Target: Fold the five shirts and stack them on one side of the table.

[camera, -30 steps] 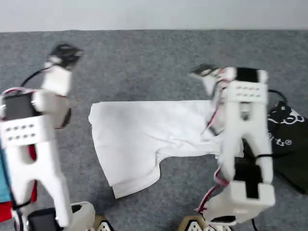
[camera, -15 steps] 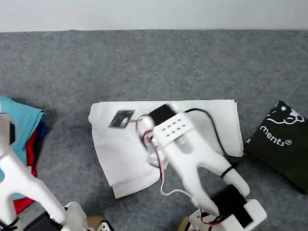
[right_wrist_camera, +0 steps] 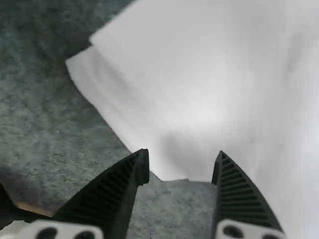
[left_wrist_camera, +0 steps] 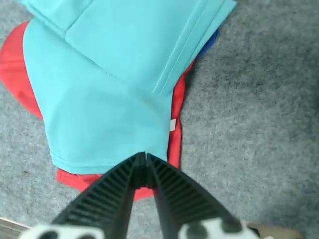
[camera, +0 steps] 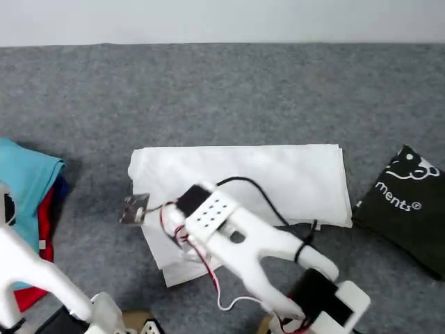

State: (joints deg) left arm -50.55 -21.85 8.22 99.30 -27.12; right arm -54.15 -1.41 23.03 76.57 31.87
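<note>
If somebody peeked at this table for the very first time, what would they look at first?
Probably the big white shirt lying in the middle of the table, with the right arm's end effector open above an edge of it. Next comes the bright stack at the left edge, a teal shirt on a red shirt, and then the black shirt at the right edge.

1. The half-folded shirt (camera: 278, 181) is lying mid-bench (camera: 222, 90).
2. The stack of shirts (camera: 28, 188) is sitting at the left edge, and the printed shirt (camera: 407, 209) at the right.
3. The right pincer (right_wrist_camera: 182, 153) is hanging over the half-folded shirt's near left corner.
4. The left pincer (left_wrist_camera: 145, 156) is hanging over the stack.
</note>
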